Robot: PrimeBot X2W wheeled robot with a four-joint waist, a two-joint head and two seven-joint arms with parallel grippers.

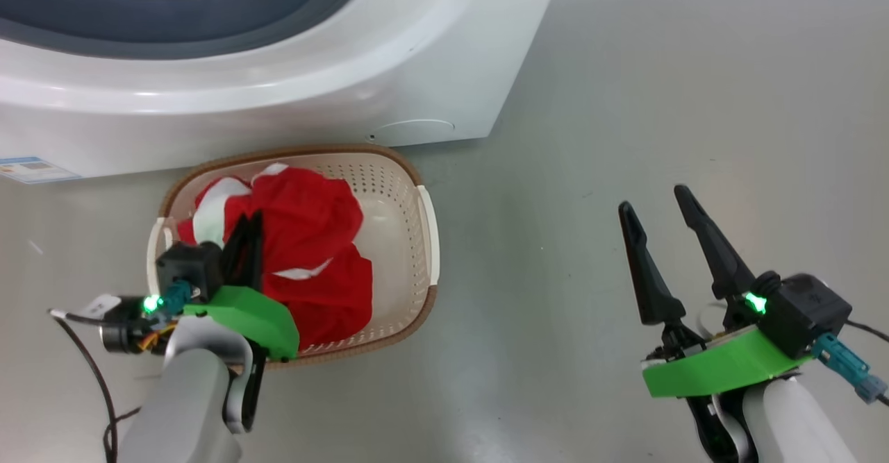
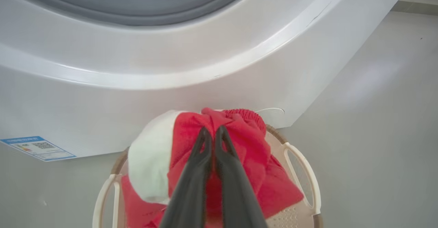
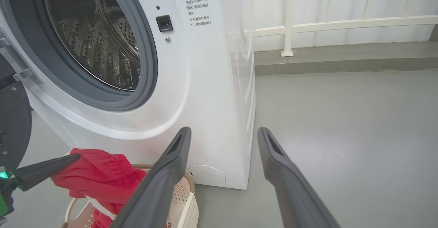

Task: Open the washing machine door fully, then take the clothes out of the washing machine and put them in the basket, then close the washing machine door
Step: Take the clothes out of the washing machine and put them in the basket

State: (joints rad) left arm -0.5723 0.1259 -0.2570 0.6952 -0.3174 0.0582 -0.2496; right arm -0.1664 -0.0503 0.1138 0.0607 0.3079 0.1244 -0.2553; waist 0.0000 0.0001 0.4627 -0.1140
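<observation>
The clothes (image 1: 312, 241), red with white panels, hang bunched over the cream basket (image 1: 403, 206), their lower folds inside it. My left gripper (image 1: 248, 230) is shut on the clothes; in the left wrist view its tips (image 2: 214, 132) pinch the red fabric (image 2: 246, 146) above the basket's handle (image 2: 304, 163). My right gripper (image 1: 653, 199) stands open over bare floor, well right of the basket. The washing machine (image 3: 205, 84) shows its steel drum (image 3: 95, 43). The washing machine door (image 3: 13, 125) stands swung open at the left edge.
The basket sits on the grey floor right against the washer's front lower corner (image 1: 430, 130). A blue label (image 2: 37, 148) marks the washer's base. A white railing (image 3: 342, 24) and a raised kerb run behind. A black cable (image 1: 97, 380) trails beside my left arm.
</observation>
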